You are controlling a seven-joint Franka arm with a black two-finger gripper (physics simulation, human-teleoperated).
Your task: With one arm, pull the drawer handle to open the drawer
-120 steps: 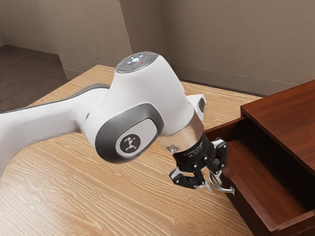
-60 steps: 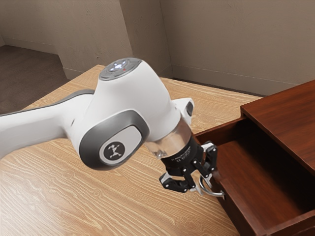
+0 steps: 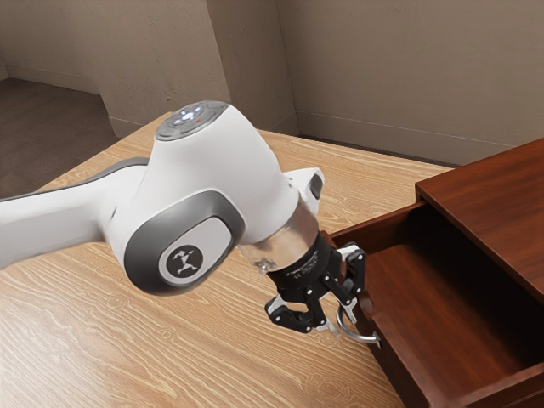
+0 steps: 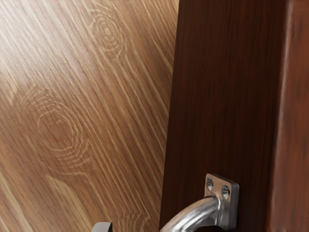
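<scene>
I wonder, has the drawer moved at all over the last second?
Yes: the drawer slid further out toward the exterior view's left, away from the fixed cabinet top.

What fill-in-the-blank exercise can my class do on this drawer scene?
1. The black gripper is ____ at the metal handle.
2. The dark wooden drawer stands ____, its inside showing.
3. The handle's mounting plate has ____ screws.
Missing words: open; open; two.

A light wooden table (image 3: 85,340) stands before beige walls (image 3: 408,59).
</scene>
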